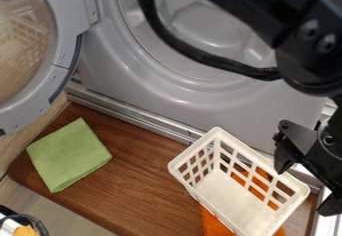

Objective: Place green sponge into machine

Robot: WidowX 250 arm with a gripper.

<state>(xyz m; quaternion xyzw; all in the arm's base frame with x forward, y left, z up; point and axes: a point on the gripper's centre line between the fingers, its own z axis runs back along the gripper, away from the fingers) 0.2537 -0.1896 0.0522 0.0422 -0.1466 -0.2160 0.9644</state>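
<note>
While gripper (304, 189) hangs w/ jaws apart, basket (234, 200) over orange cloth (212, 225) sits btwn it & green sponge (69, 155).

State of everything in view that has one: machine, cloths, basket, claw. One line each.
machine door: open, swung out to the left
green cloth: folded, flat on the board, outside the machine
white basket: upright, open side up
orange cloth: partly under the basket
claw: open, at the basket's right end
</note>
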